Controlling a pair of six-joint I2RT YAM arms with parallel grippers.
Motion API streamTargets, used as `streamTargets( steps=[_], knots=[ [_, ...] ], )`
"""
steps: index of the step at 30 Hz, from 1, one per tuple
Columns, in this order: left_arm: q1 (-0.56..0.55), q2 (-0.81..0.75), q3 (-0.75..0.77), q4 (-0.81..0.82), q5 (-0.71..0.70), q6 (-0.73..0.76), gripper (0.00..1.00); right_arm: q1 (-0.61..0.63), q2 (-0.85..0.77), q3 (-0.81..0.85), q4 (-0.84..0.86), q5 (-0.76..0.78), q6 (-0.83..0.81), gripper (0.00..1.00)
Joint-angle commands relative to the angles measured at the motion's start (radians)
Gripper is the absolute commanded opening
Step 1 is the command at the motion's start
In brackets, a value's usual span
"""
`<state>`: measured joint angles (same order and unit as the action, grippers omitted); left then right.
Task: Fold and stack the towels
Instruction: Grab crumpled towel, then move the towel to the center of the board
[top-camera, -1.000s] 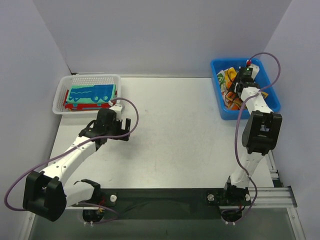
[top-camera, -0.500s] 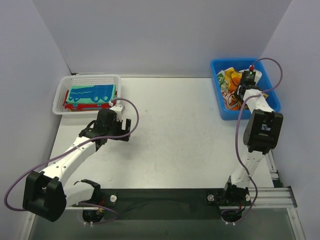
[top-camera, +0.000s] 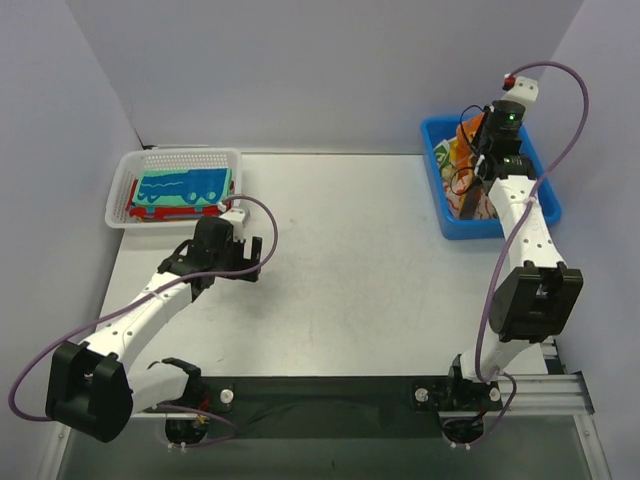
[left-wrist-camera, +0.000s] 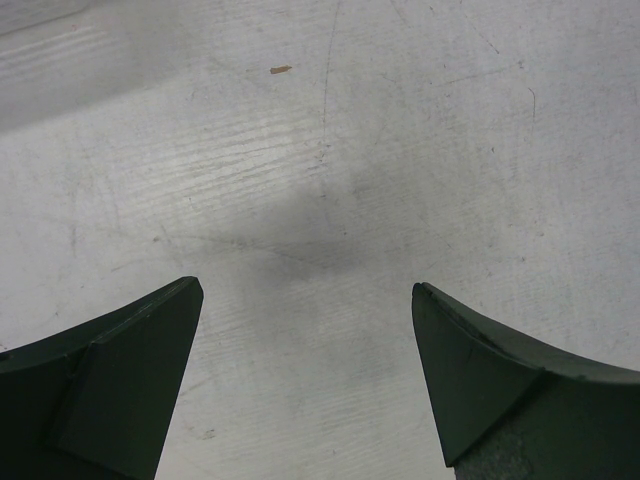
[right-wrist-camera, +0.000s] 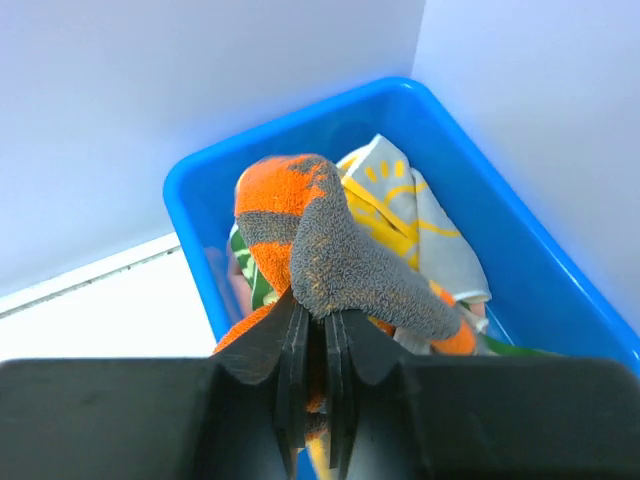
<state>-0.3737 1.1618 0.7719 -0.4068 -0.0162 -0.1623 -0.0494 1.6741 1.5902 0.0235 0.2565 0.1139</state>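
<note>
My right gripper (right-wrist-camera: 315, 318) is shut on a grey towel with orange border (right-wrist-camera: 330, 245), pinching a bunched fold and holding it above the blue bin (right-wrist-camera: 195, 200). From the top view the right gripper (top-camera: 482, 148) is raised over the bin (top-camera: 540, 205), and the orange cloth (top-camera: 474, 200) hangs down into it. More towels lie crumpled in the bin, one pale with yellow suns (right-wrist-camera: 410, 205). A teal towel (top-camera: 185, 186) lies folded on a red one in the white mesh basket (top-camera: 125, 175). My left gripper (top-camera: 258, 258) (left-wrist-camera: 306, 290) is open over bare table.
The white basket stands at the table's back left, the blue bin at the back right against the side wall. The white table (top-camera: 350, 250) lies between them. Purple cables loop off both arms.
The right gripper has shut on the grey-and-orange towel in the bin and lifted it upward. The left arm has not moved.
</note>
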Motion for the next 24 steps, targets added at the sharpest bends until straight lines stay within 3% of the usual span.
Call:
streamTargets(
  steps=[1,2,6,12,15,20,24],
  knots=[
    [-0.005,-0.020,0.040,0.022,0.016,-0.002,0.97,-0.003,0.024,0.024,0.003,-0.049,-0.005,0.08],
    [-0.005,-0.021,0.040,0.023,0.013,-0.002,0.97,0.005,0.030,0.022,0.001,-0.093,-0.011,0.00],
    [-0.005,-0.017,0.040,0.023,0.016,-0.003,0.97,0.075,0.061,0.069,0.001,-0.152,-0.071,0.00],
    [-0.004,-0.014,0.041,0.019,0.007,-0.003,0.97,0.166,0.137,0.390,0.012,-0.223,-0.080,0.00],
    [-0.004,-0.011,0.041,0.017,0.004,-0.005,0.98,0.226,0.164,0.484,0.094,-0.287,-0.091,0.00],
    [-0.004,-0.011,0.044,0.016,0.002,-0.008,0.97,0.322,0.135,0.429,0.295,-0.286,-0.086,0.00],
    [-0.004,-0.019,0.044,0.014,0.002,-0.009,0.98,0.417,0.050,0.197,0.395,-0.199,0.021,0.01]
  ],
)
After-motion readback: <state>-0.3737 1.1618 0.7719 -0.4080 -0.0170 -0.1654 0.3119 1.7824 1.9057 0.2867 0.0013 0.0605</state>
